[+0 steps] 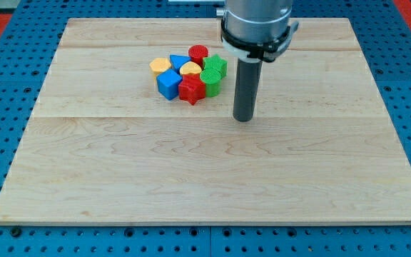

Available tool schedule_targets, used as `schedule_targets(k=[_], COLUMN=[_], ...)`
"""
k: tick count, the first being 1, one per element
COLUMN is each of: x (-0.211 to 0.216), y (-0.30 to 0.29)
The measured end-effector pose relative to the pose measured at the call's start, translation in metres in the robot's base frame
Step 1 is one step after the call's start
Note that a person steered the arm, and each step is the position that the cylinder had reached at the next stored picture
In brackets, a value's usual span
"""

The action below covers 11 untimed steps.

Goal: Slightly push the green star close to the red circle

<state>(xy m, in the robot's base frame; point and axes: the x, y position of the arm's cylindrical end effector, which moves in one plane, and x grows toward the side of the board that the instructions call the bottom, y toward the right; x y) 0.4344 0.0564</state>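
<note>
My tip (243, 118) is a bare rod end with nothing to spread or pinch, standing just right of the block cluster in the frame's upper middle. Nearest lies the green circle (211, 78), below the green star (217, 66); the red circle (198, 53) sits at the cluster's top.

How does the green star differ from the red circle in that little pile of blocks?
The green star is green with pointed edges; the red circle is red and round. The green star sits at the pile's right edge, nearer my tip; the red circle sits at the pile's top. Both are small blocks touching their neighbours.
</note>
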Motion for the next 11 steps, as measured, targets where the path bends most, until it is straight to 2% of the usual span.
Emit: schedule_targets(k=[1, 3, 6, 9, 11], x=[-0.015, -0.055, -0.066, -0.09, -0.096], y=[0.032, 0.032, 0.032, -0.013, -0.119])
